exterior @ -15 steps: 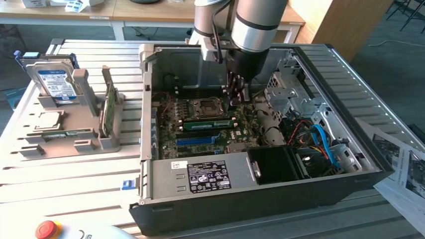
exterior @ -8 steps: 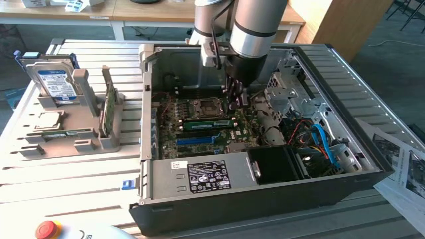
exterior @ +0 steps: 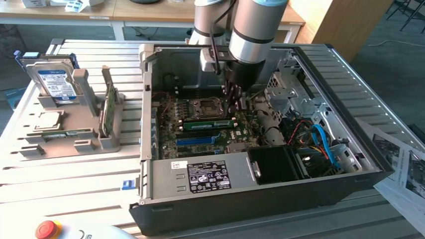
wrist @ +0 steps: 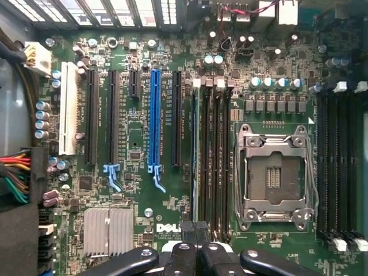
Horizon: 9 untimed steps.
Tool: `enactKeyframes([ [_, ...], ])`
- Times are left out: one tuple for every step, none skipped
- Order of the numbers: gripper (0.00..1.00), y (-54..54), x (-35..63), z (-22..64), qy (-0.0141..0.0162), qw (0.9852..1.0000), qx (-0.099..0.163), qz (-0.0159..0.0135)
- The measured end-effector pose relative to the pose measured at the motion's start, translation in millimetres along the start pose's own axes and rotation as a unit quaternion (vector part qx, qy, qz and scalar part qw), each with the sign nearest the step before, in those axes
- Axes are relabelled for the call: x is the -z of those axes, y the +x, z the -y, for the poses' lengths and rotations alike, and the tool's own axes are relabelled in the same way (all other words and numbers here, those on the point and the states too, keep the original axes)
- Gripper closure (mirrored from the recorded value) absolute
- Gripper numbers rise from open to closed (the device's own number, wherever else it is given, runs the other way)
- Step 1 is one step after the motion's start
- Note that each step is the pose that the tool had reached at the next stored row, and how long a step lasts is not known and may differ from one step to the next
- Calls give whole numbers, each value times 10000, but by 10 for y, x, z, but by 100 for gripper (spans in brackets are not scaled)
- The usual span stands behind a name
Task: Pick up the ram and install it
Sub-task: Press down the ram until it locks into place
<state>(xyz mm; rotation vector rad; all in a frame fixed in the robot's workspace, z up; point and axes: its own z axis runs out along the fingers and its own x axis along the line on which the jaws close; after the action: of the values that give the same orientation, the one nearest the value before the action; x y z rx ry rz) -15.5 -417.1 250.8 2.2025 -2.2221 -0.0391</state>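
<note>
Look at the ram: it sits on edge inside the open computer case, on the motherboard just near of the CPU socket, its long axis running across the exterior view from left to right. In the wrist view you see it edge-on as a thin strip beside the black memory slots, with the gripper directly over one end, its fingers pressed together and gripping nothing you can make out. "DELL" is printed on the board by the fingers. A long blue slot lies alongside. On the desk, at the exterior view's left, a grey holder carries a hard drive with a blue-white label.
</note>
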Motion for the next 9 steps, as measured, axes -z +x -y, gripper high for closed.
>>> enactKeyframes([
  [89, 0, -16, 0, 0, 10000, 0, 0],
  [89, 0, -32, 1, 0, 10000, 0, -1],
  [89, 1, -49, 1, 0, 10000, 0, -1],
  [89, 1, -68, 2, 0, 10000, 0, -1],
  [89, 1, -85, 2, 0, 10000, 0, 0],
  [89, 1, -99, 3, 0, 10000, 0, 0],
  [89, 1, -109, 3, 0, 10000, 0, 0],
  [89, 1, -109, 3, -1, 10000, 0, -1],
  [89, 1, -109, 3, 0, 10000, 0, -1],
])
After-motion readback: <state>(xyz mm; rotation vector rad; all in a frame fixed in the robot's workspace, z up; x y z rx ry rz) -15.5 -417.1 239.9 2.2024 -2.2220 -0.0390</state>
